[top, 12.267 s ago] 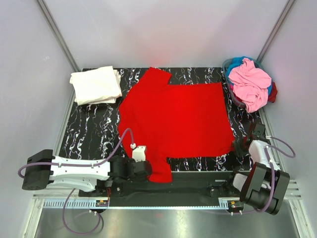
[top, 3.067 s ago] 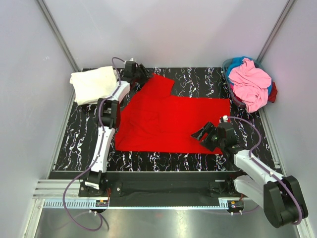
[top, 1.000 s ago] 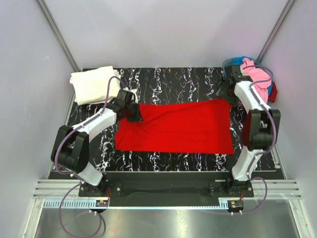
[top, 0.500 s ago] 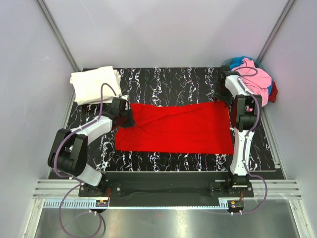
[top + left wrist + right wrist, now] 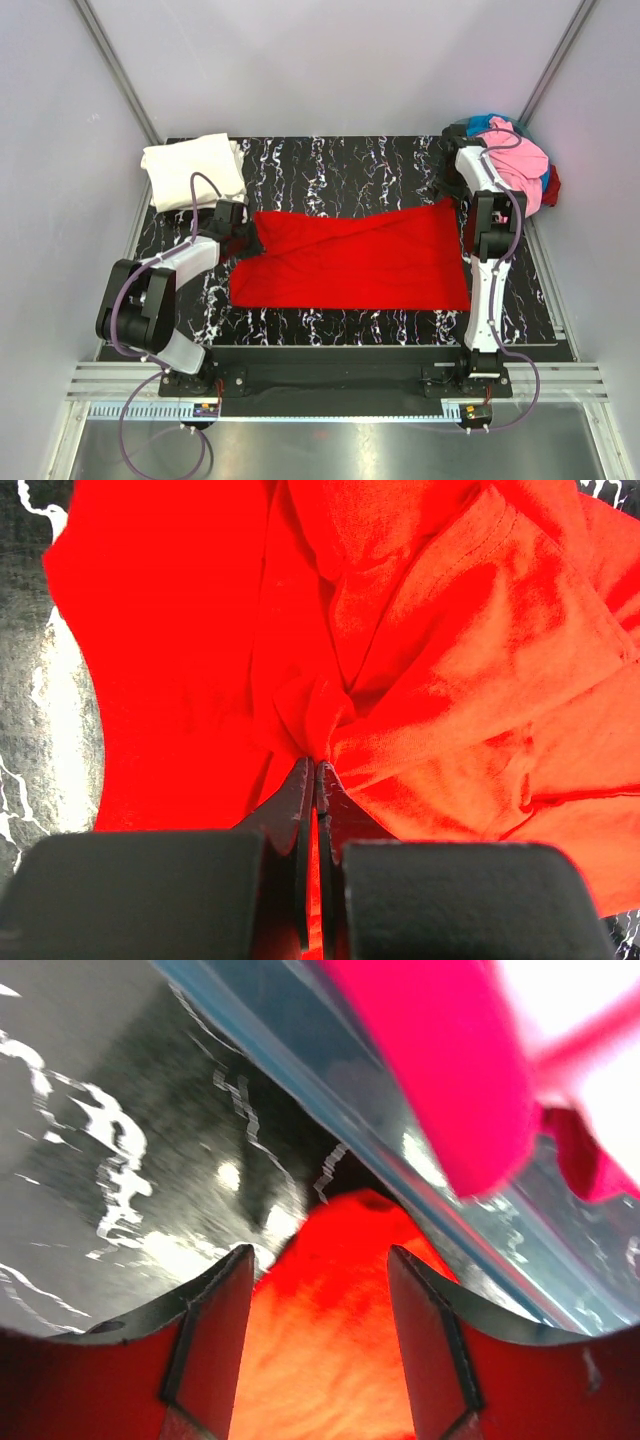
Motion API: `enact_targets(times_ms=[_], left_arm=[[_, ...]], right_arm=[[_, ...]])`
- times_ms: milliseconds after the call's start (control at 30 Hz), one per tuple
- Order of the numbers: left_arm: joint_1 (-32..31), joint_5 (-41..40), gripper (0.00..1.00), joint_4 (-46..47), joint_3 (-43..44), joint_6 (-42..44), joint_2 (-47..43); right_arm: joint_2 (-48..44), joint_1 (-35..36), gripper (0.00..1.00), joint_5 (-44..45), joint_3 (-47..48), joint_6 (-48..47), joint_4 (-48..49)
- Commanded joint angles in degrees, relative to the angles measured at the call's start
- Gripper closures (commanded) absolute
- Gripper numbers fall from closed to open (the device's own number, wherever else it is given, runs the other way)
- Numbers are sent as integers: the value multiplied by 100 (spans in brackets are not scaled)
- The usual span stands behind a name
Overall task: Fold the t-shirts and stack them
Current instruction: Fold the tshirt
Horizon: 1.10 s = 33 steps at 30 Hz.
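Observation:
The red t-shirt [image 5: 350, 262] lies folded into a wide strip across the middle of the black marbled table [image 5: 340, 165]. My left gripper [image 5: 243, 235] is at the shirt's upper left edge. In the left wrist view it [image 5: 316, 767] is shut, pinching a bunched fold of the red shirt [image 5: 430, 630]. My right gripper [image 5: 452, 193] is at the shirt's pointed upper right corner. In the right wrist view it [image 5: 320, 1265] is open, with the red corner [image 5: 335, 1300] lying between its fingers [image 5: 222, 1295].
Folded white t-shirts [image 5: 192, 171] lie at the back left. A clear blue-rimmed basket [image 5: 467, 175] with pink [image 5: 510, 165] and blue clothes stands at the back right, its wall [image 5: 400, 1165] just beyond my right fingertips. The enclosure walls close in the table.
The shirt went from spread flat to a folded strip. In the last second my left gripper drew the upper left edge leftward, and my right gripper stayed at the upper right corner beside the basket.

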Motion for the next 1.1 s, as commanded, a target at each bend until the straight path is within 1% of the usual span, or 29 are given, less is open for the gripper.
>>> enact_targets(times_ms=[0,67,100,167,200,267,333,433,467,500,533,567,633,767,867,900,1067], left_arm=[[7,21,100,282,12,-14,60],[7,20,100,282,21,-14,61],[7,20,100,282,12,-14,69],[7,3,100,273,21,-23,87],[7,20,100,273,38,-14,113],[7,29,100,255,56,-14,157],[7,38,100,238,73,-14,166],[7,29,100,238,82,-14,183],[7,29,100,229,91,-14,201],[7,38,100,229,100,-14,210],[7,38,100,220,108,-14,210],[7,21,100,203,117,-32,219],[7,38,100,185,170,-41,210],[16,-76,100,-218,599,-6,87],[33,-138,100,-719,1214,82,69],[42,-155,100,-955,1547,117,78],[95,-155,100,-1607,2550,240,271]], right_arm=[[293,-221,38,-33,383,21,279],[494,-221,42,-7,663,3,184],[574,-221,47,-24,769,-23,131],[750,-221,48,2,954,-15,-45],[751,-221,50,11,911,-15,-46],[646,-221,55,46,587,-15,138],[584,-221,65,55,358,-23,270],[487,-221,74,29,130,-41,297],[391,-221,85,11,15,-41,349],[329,-221,90,-24,-125,-50,437],[259,-221,98,-68,-414,-32,612],[128,-221,100,-77,-556,-24,692],[13,-221,100,-77,-837,-32,850],[-145,-221,100,-156,-847,-32,807],[-347,-212,100,-244,-654,-24,702],[-400,-212,100,-261,-610,-15,666],[-813,-212,100,-419,-417,29,508]])
